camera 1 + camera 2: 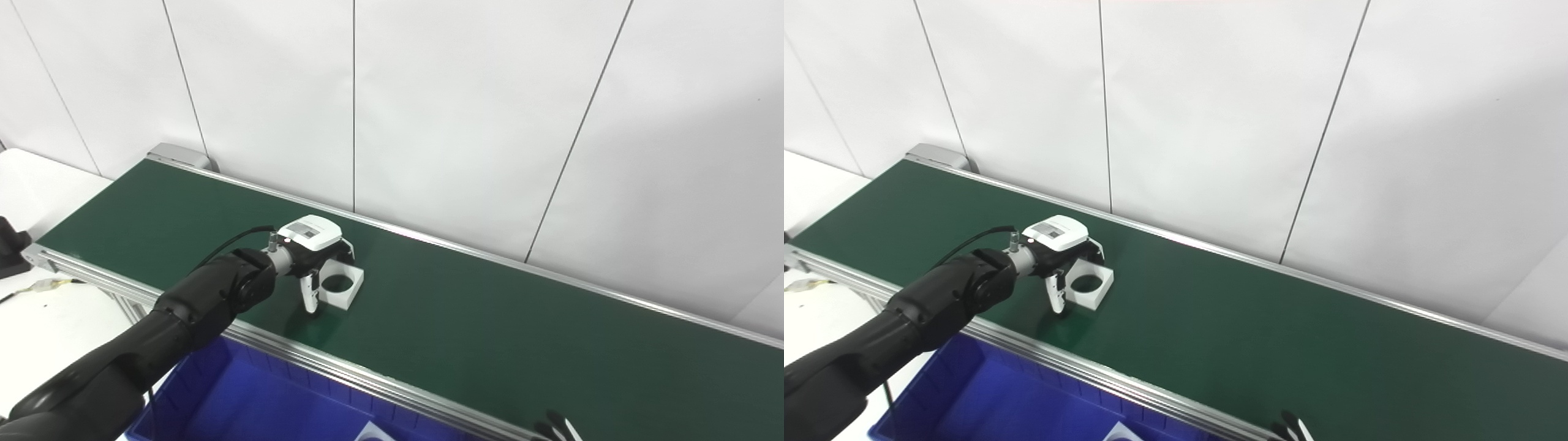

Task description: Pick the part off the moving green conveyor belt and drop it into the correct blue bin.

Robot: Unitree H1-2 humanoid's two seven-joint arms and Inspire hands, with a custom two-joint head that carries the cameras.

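- The long dark-green conveyor belt (490,331) with silver aluminium side rails runs diagonally across both views, in front of a white panelled wall (465,110). It carries only one item.
- Below the belt's near rail sits a deep-blue plastic bin (257,398), open at the top. A pale, partly hidden object lies at its bottom edge; I cannot tell what it is.
- The black left arm reaches up from the lower left, over the near rail and onto the belt. Its left hand (313,254), with a white back plate and white fingers, is lowered over the part.
- The part is a small white square block with a round hole through its middle (343,285). It lies flat on the belt, about midway between the two rails.
- The left hand's fingers are spread and curled down around the block's left side. One finger (310,299) stands on the belt just beside the block, while others reach behind it. Whether they press on the block yet cannot be told, so the grasp looks to be forming rather than secured.
- Only dark fingertips of the right hand (558,427) show at the bottom edge; whether it is spread or closed cannot be told.
- By my judgement the task is at an early stage: the block is not yet lifted, and the carry and the drop into the bin remain.
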